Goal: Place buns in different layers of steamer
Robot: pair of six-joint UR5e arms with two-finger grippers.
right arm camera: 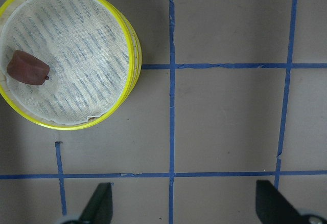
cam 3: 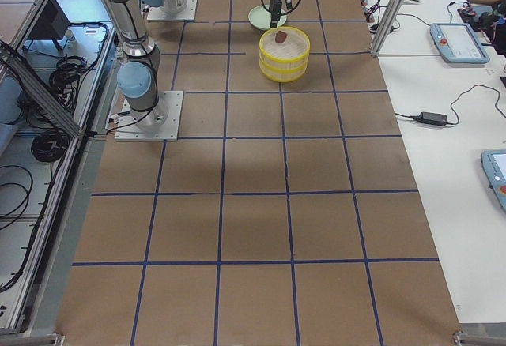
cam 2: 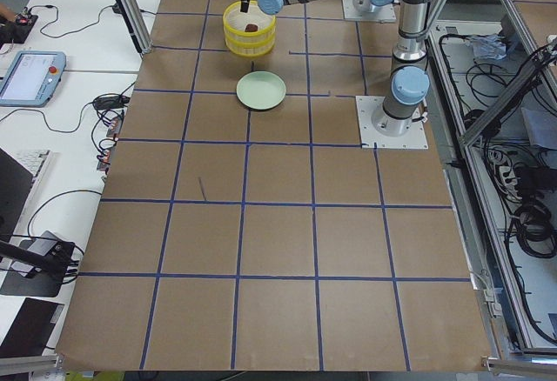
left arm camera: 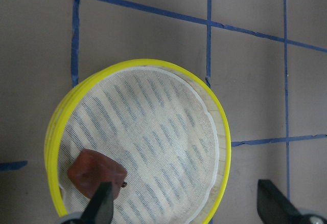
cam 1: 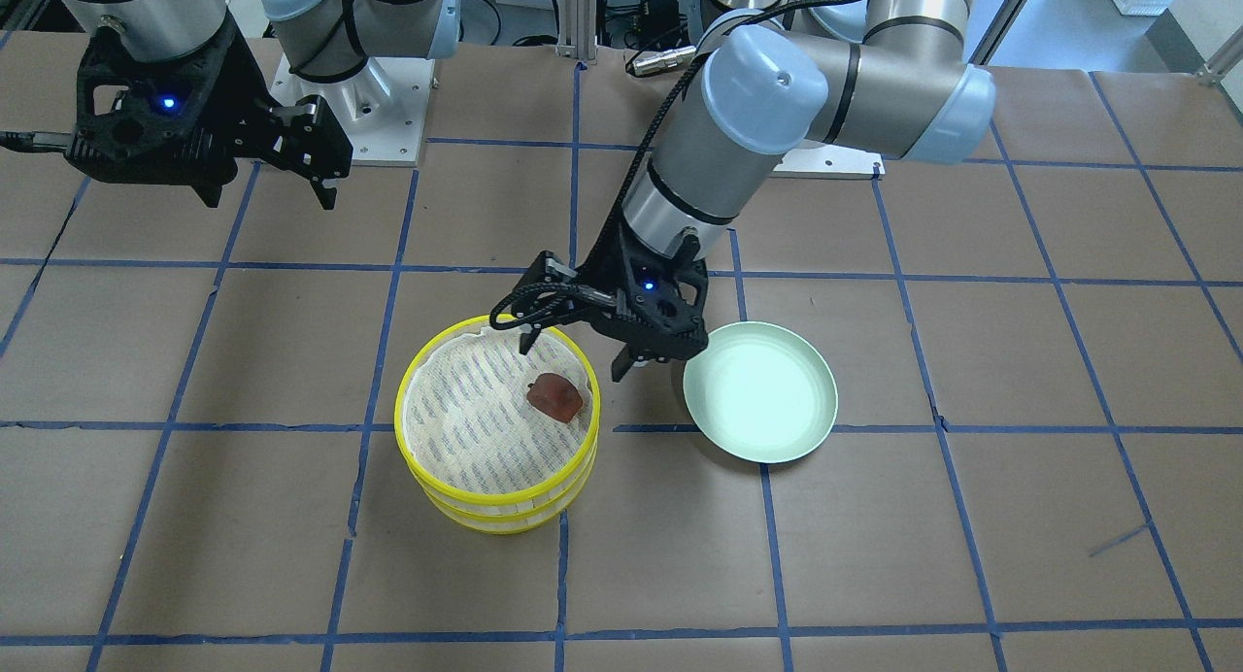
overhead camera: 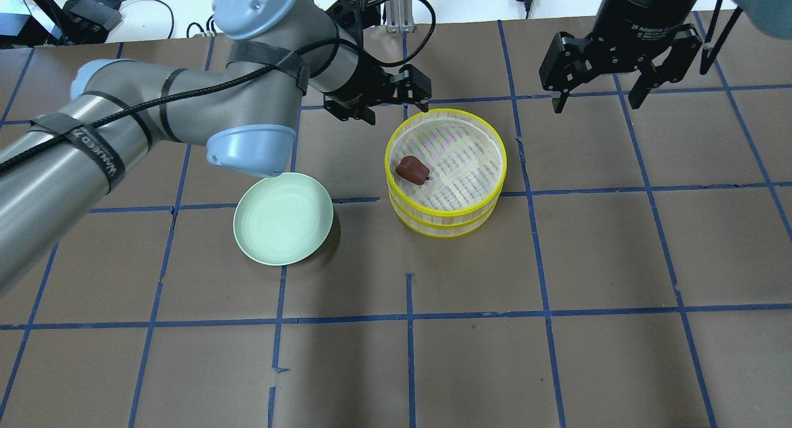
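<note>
Two round steamer layers with bright yellow rims sit stacked, the top layer [cam 1: 399, 415] directly on the lower layer [cam 1: 495, 524], near the middle of a brown tabletop [cam 1: 874, 555] marked with a grid of blue tape. The top layer is lined with white cloth. A reddish-brown bun [cam 1: 555, 396] lies on that cloth, close to the rim on the side nearest the plate. Just beside the stack, not touching it, is a pale green plate [cam 1: 762, 390].

The left arm reaches out over the plate, and the left gripper [cam 1: 575, 353] hovers above the edge of the stack on the side facing the plate. Its two fingers are spread wide and hold nothing. In the left wrist camera one fingertip [left arm camera: 101, 203] shows just in front of the bun, while the other is well apart, over bare tabletop beyond the rim.

The right gripper [overhead camera: 597, 103] hangs higher, well away from the stack on the side opposite the plate. Its fingers are also spread and empty, and its wrist camera looks down on the stack and the taped tabletop.
</note>
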